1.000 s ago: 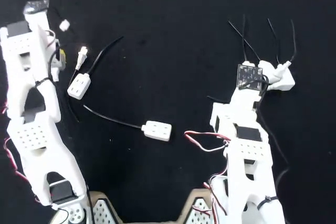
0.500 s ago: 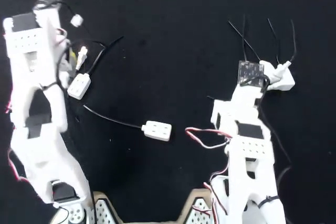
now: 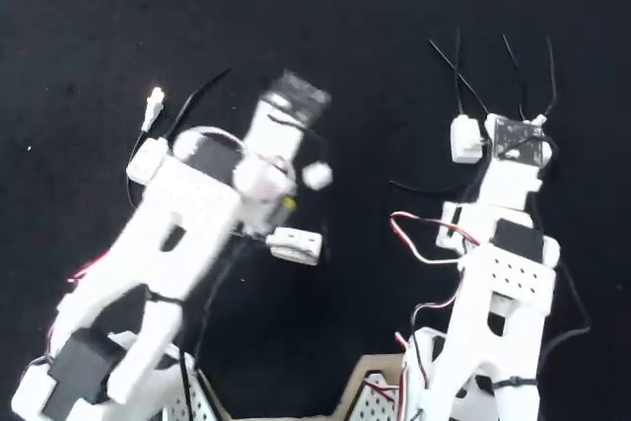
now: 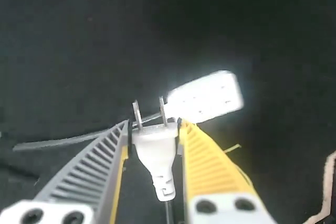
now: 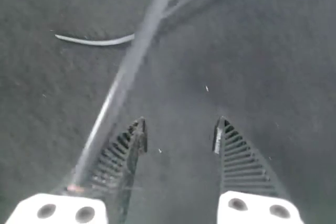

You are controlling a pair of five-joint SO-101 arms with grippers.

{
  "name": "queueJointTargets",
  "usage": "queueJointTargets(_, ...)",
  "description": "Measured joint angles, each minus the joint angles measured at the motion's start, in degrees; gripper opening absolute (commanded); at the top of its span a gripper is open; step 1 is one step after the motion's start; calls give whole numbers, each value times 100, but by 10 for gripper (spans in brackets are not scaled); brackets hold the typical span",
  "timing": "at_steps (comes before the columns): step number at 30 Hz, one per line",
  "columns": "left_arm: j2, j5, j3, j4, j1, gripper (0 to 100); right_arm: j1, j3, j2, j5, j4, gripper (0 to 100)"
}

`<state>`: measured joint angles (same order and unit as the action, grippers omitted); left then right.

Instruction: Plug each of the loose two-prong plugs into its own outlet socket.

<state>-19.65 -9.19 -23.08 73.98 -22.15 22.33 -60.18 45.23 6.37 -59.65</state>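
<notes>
Nearest to the arm bases, at about 6 o'clock from the middle of the table (image 3: 375, 36), lies a white outlet socket (image 3: 294, 244). The left gripper (image 4: 153, 124) is close to it and holds a two-prong plug (image 4: 155, 153) by the body, with the jaws narrow and pressed on its two sides. The prongs point forward. The socket is near them but not in their line.

The right gripper (image 5: 178, 129) is wide and holds nothing. It hangs over bare table, and a thin cable (image 5: 123, 80) passes beside one finger.

Farther out, a second socket (image 3: 146, 158) at 9 o'clock is partly under the left arm. A third socket (image 3: 465, 138) is at about 2 o'clock, beside the right arm's wrist. A loose plug (image 3: 153, 105) lies at 10 o'clock.

I think the main risk is the near socket itself. Nothing holds it, so a push from the prongs may slide it away and not seat them. If the prongs meet the face and not the slots, the plug may twist between the jaws. Its own cable may also pull it sideways.
</notes>
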Motion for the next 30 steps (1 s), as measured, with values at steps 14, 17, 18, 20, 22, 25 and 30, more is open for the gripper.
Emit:
queueJointTargets(14,-158,26,-510,-826,-1512,424,316,0,0,149,-492,204)
queueJointTargets(17,-167,26,-448,-448,-1143,425,316,0,0,149,-492,204)
queueJointTargets(18,-167,26,-387,-316,-958,425,299,0,0,149,-492,204)
queueJointTargets(20,-167,26,-255,-114,-510,425,79,0,0,132,-492,204)
queueJointTargets(22,-167,26,-211,9,9,425,-299,0,0,132,-563,204)
queueJointTargets(25,-167,44,-290,44,782,425,-1134,0,0,149,-818,204)
queueJointTargets(30,-167,141,-1011,-325,1873,425,-2769,0,0,149,-993,204)
